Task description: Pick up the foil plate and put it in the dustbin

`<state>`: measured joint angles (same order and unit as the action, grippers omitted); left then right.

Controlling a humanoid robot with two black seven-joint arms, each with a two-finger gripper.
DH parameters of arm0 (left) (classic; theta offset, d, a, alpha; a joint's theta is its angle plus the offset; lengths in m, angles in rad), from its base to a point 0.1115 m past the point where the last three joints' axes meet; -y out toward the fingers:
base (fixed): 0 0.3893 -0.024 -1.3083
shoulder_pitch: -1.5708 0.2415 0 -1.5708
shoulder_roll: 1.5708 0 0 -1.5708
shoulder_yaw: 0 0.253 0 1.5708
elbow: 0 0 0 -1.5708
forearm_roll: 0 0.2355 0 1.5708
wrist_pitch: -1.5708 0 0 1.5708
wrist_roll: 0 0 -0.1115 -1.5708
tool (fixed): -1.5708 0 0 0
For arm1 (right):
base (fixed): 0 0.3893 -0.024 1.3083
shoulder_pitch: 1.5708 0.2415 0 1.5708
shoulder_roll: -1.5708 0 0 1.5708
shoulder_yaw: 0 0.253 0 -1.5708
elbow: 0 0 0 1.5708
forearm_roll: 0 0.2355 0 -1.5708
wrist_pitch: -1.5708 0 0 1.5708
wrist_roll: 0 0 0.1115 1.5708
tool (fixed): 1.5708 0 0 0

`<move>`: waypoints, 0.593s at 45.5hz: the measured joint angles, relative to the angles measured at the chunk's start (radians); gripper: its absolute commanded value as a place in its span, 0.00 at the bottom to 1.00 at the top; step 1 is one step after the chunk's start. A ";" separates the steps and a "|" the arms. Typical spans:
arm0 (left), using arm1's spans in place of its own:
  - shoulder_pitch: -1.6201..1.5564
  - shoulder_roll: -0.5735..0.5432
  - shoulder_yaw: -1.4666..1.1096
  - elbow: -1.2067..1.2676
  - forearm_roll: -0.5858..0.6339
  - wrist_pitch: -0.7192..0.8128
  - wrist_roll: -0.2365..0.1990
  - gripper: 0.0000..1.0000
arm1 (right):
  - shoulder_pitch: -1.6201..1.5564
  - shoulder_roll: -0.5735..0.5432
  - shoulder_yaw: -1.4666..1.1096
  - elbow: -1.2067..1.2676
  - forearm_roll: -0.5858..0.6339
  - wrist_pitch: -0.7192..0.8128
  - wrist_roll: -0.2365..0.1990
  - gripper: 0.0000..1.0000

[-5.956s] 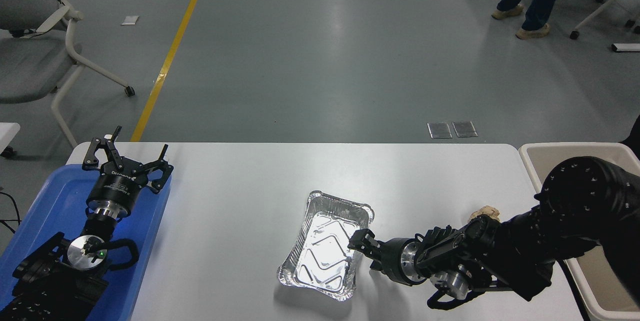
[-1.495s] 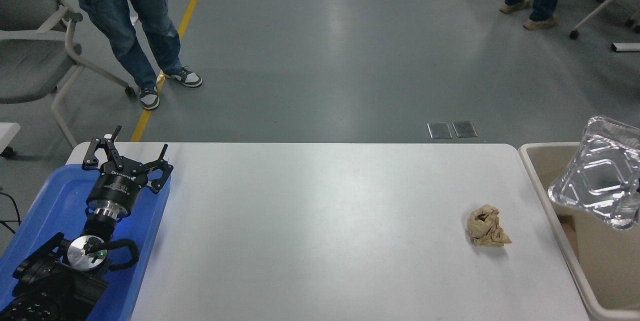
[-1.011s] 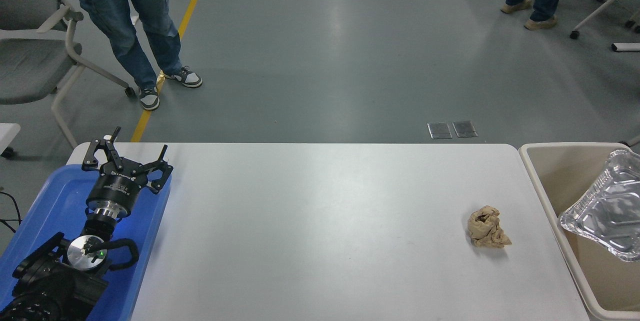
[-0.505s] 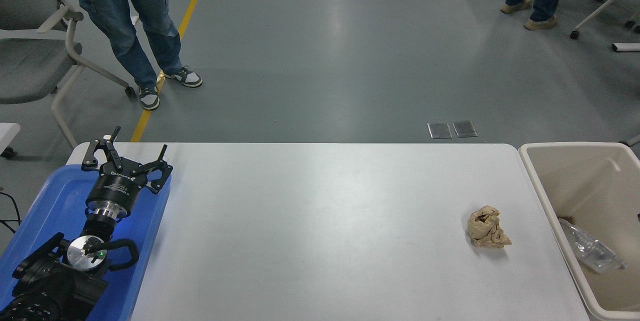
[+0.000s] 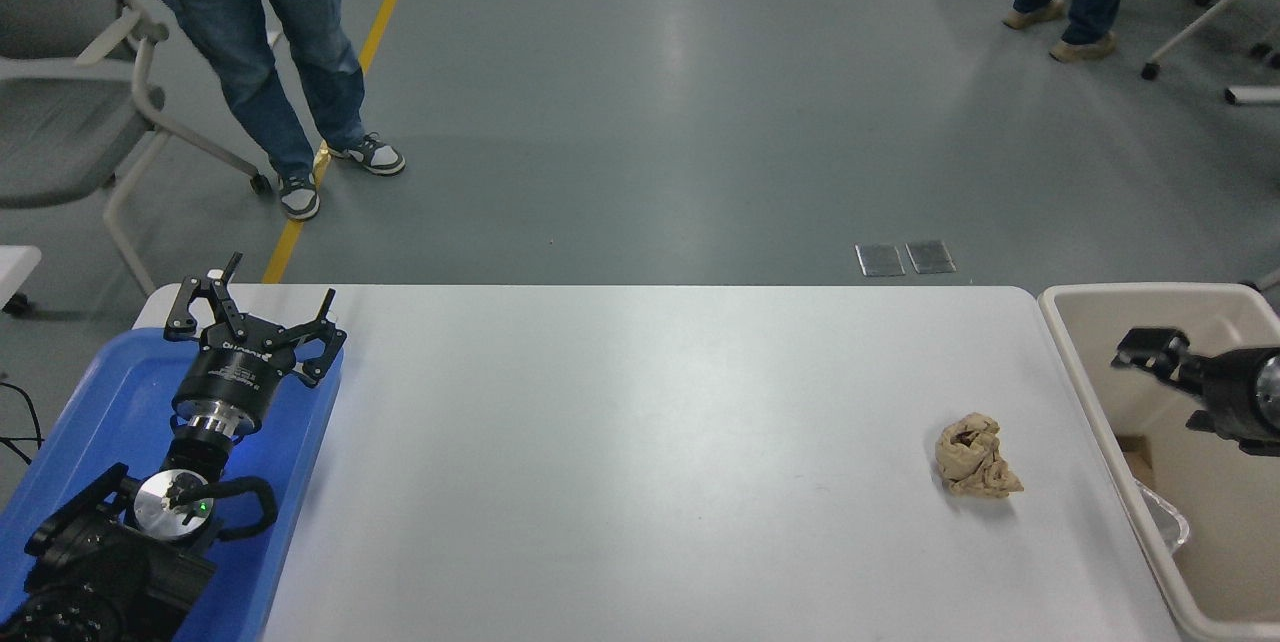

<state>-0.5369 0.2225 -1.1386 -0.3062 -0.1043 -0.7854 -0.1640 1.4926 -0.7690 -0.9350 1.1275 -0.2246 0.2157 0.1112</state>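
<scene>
The cream-white dustbin (image 5: 1075,362) stands at the table's right end. Only a shiny silver edge of the foil plate (image 5: 1166,522) shows, low inside the bin against its near wall; the rest is hidden. My right gripper (image 5: 1157,386) comes in from the right edge and hovers over the bin, open and empty, fingers pointing left. My left gripper (image 5: 252,320) is parked at the lower left over the blue tray, open and empty.
A crumpled brown paper ball (image 5: 976,455) lies on the white table (image 5: 640,442) near the bin. A shallow blue tray (image 5: 95,412) lies under the left arm. A person (image 5: 270,42) stands beyond the table's far left; another stands at the top right.
The right gripper carried the foil plate from the table to above the bin and let it go; the plate dropped inside. The empty gripper has now come back into view over the bin.
</scene>
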 measured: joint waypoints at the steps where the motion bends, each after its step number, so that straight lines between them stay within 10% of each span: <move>1: 0.000 0.000 0.000 0.000 0.000 0.000 0.000 0.99 | 0.035 0.002 -0.019 0.034 -0.004 0.000 0.000 1.00; 27: 0.000 0.000 0.000 0.001 0.000 0.000 0.000 0.99 | 0.824 0.127 -0.321 0.569 -0.017 0.232 0.003 1.00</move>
<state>-0.5369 0.2224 -1.1382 -0.3057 -0.1042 -0.7854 -0.1640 2.3164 -0.6421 -1.2559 1.6965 -0.2416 0.4481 0.1142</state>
